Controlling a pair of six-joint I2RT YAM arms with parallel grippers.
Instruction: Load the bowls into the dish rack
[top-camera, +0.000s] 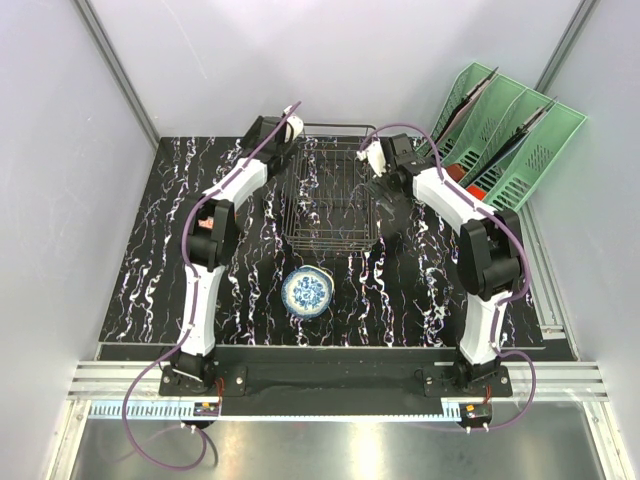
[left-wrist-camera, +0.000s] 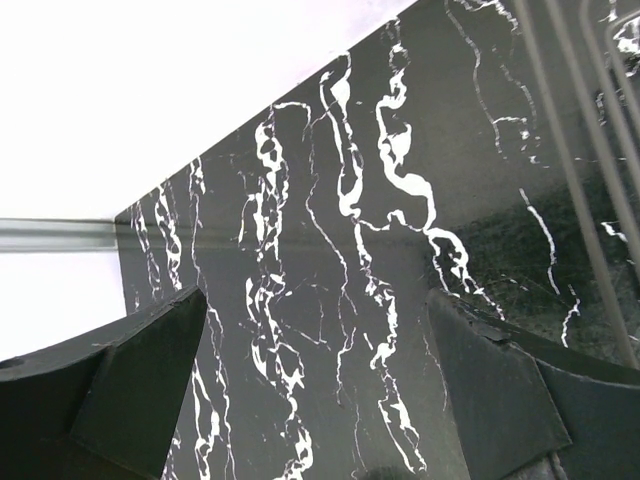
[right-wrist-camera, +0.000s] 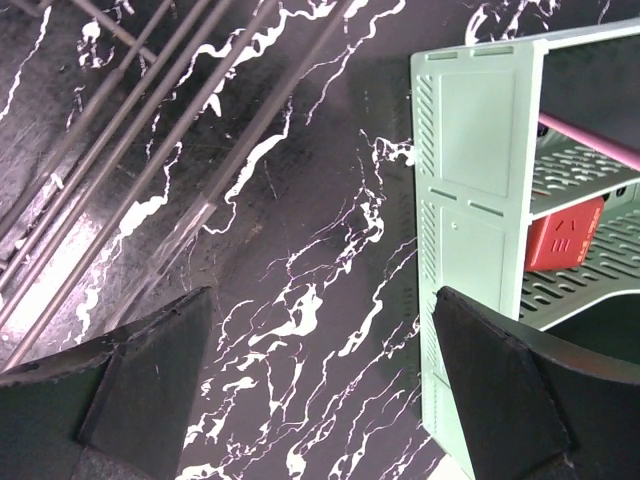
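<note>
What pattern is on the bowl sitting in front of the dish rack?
White with a blue floral pattern; the bowl shows best in the top external view.

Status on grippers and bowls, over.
Left gripper, right gripper open, empty. Dish rack empty; blue-patterned bowl on table before it. Nothing blocking.

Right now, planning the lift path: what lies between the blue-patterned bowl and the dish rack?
Only bare marbled table lies between the bowl and the dish rack, shown in the top external view.
</note>
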